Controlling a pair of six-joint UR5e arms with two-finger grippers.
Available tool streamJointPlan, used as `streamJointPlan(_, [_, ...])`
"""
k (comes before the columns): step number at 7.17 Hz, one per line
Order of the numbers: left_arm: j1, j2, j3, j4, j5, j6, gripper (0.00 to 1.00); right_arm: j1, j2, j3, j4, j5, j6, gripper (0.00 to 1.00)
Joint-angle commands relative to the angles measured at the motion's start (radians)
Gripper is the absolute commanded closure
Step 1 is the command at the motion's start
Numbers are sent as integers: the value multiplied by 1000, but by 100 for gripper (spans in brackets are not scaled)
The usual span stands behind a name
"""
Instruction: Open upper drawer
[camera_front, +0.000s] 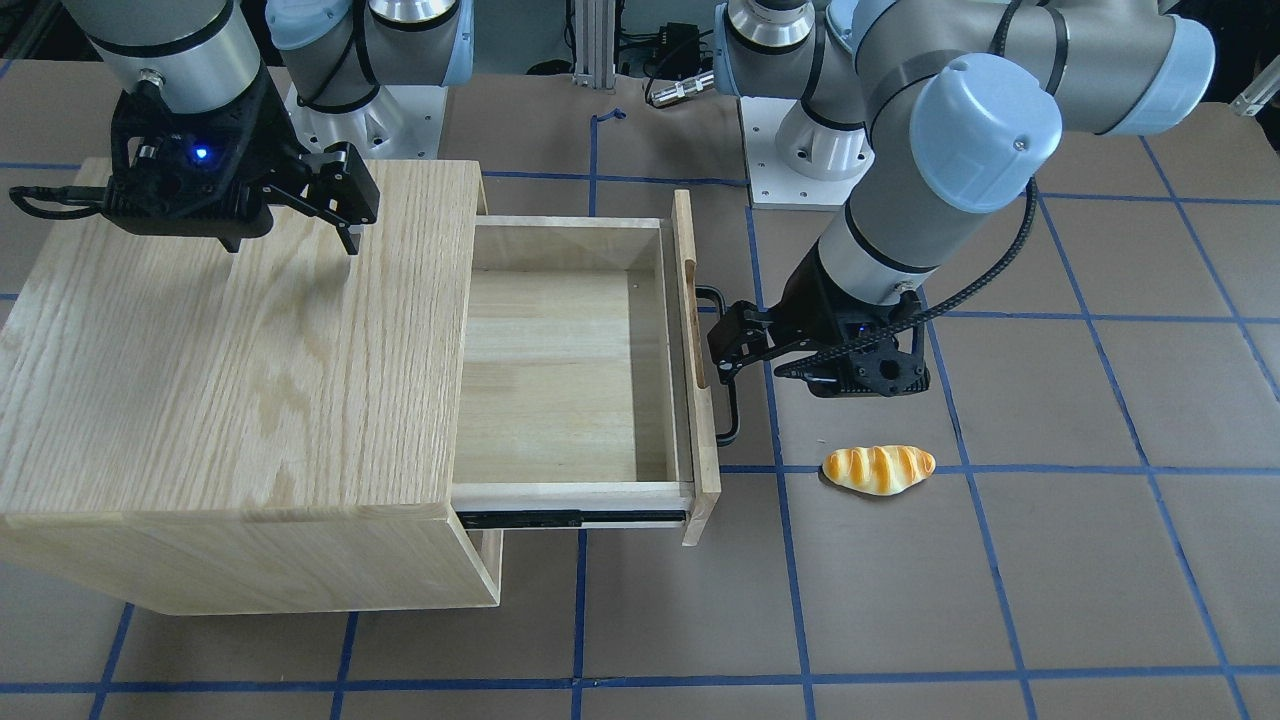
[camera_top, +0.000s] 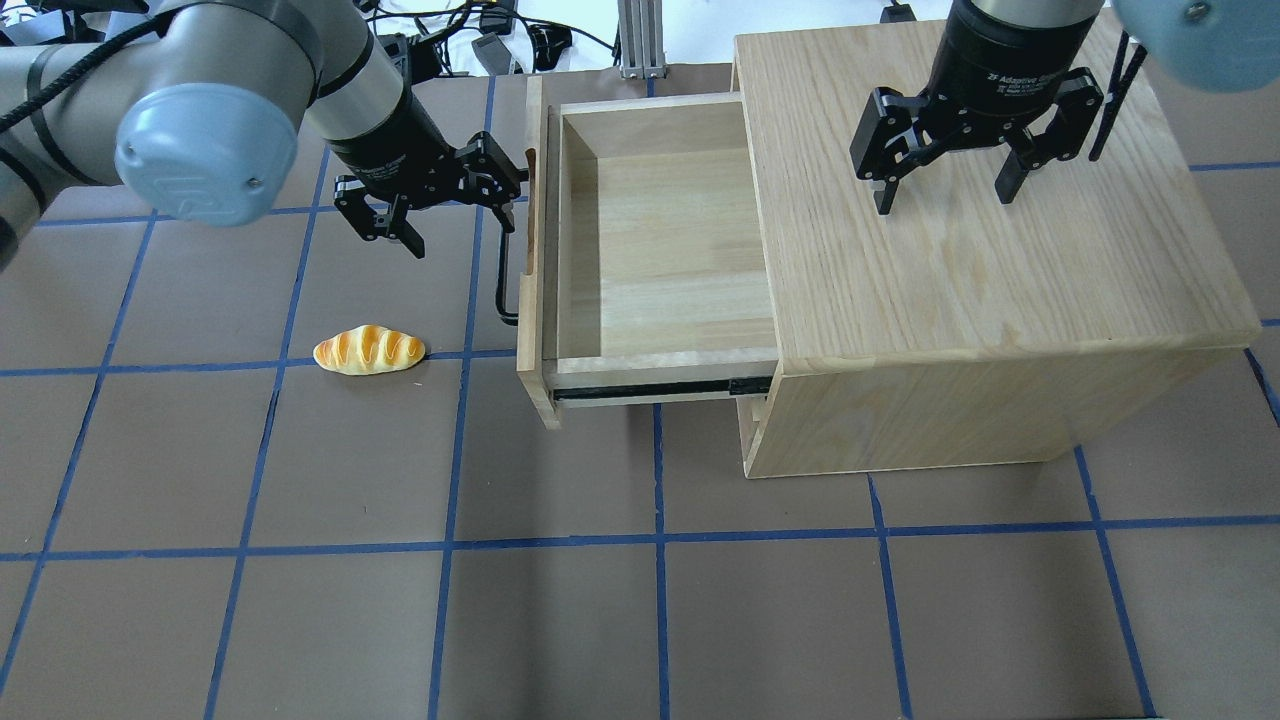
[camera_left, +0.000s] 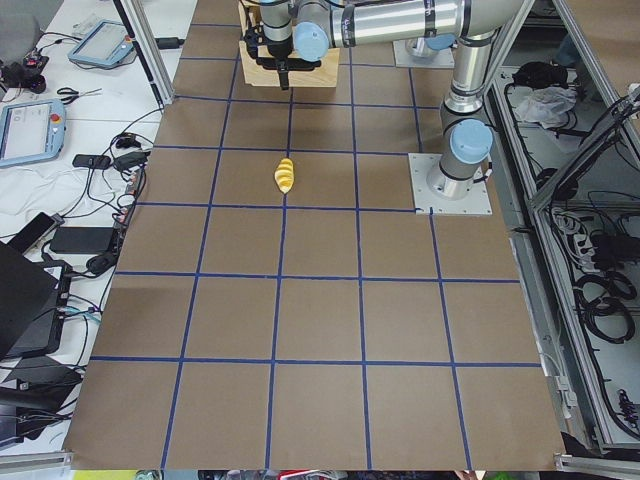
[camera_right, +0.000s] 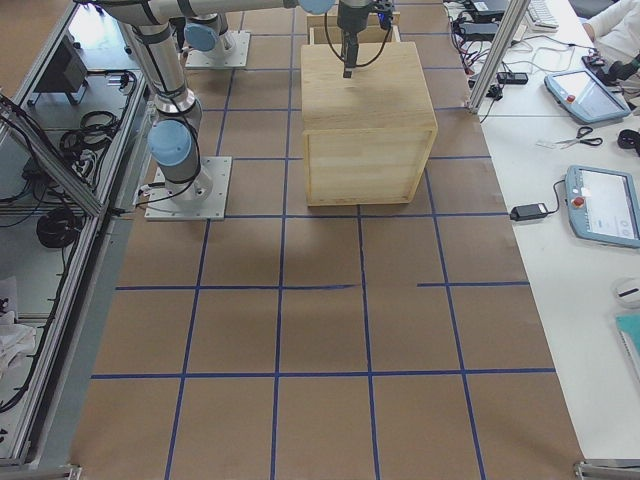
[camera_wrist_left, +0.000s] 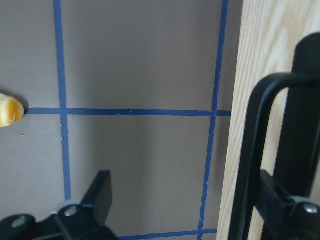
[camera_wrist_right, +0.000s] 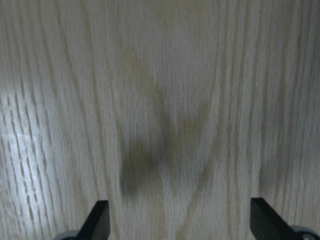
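A bread roll (camera_top: 369, 350) lies near the upper drawer (camera_top: 665, 260), which stands well out of the cabinet (camera_top: 960, 290). The left gripper (camera_top: 462, 228) straddles its black handle (camera_top: 503, 290), jaws spread, unclamped. Beyond, the right gripper (camera_top: 944, 198) hangs over the cabinet top, jaws apart.

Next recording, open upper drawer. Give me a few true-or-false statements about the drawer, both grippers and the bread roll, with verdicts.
1. The upper drawer stands pulled out of the cabinet. True.
2. The bread roll lies inside the drawer. False: the drawer is empty, and the roll lies on the table, outside the front panel.
3. The left gripper is shut on the handle. False: its jaws are open at the handle's end.
4. The right gripper hangs open over the cabinet top. True.
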Motion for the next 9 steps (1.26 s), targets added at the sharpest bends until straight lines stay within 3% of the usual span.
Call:
streamJointPlan(1, [59,5,-2,-10,17,37,0,0,0,0,0,0,1,0])
streamJointPlan(5, [88,59,22,-57,79,88,0,0,0,-1,0,0,1,0])
streamJointPlan(7, [73,168,50,-155,162,80,0,0,0,0,0,0,1,0])
streamJointPlan(8, [56,185,50,-154,184,75,0,0,0,-1,0,0,1,0])
streamJointPlan(9, [1,182,51,-146,269,75,0,0,0,-1,0,0,1,0])
